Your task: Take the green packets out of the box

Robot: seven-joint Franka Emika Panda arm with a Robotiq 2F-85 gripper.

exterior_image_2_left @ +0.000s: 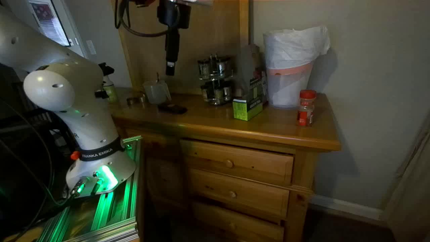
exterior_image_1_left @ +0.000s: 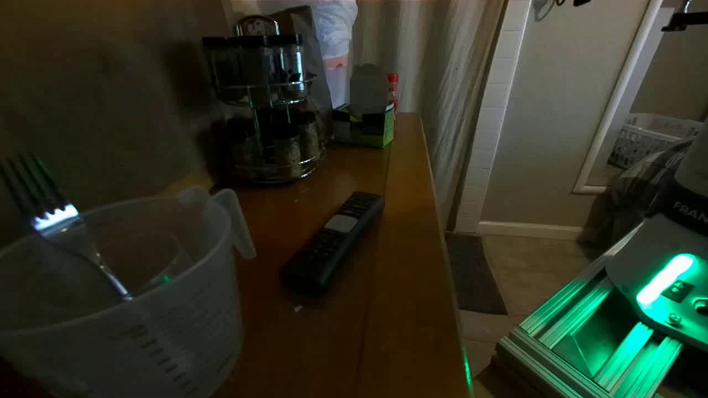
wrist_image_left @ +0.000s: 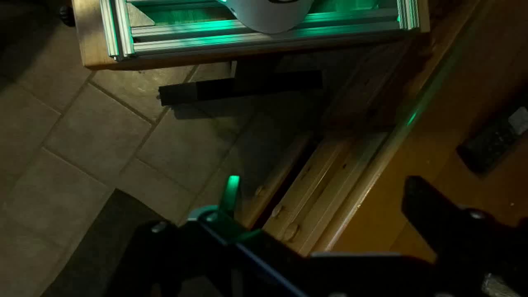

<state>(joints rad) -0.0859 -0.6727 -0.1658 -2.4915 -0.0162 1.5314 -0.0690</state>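
The box is a small black and green tea carton with its top flap standing up. It stands on the wooden dresser top in both exterior views point(exterior_image_1_left: 381, 131) point(exterior_image_2_left: 247, 109). The green packets cannot be made out; the inside of the box is mostly hidden. My gripper point(exterior_image_2_left: 170, 69) hangs high above the dresser in an exterior view, to the left of the box and well apart from it. In the wrist view my gripper point(wrist_image_left: 322, 183) has its fingers wide apart with nothing between them. The box is out of the wrist view.
A black remote point(exterior_image_1_left: 332, 243) lies on the dresser point(exterior_image_2_left: 208, 117). A clear measuring jug point(exterior_image_1_left: 182, 331) holds a fork. A spice rack point(exterior_image_2_left: 216, 80) stands beside the box. A white-bagged bin point(exterior_image_2_left: 289, 84) and a red-capped bottle point(exterior_image_2_left: 305, 107) are close by. The dresser edge point(wrist_image_left: 371, 181) drops to the floor.
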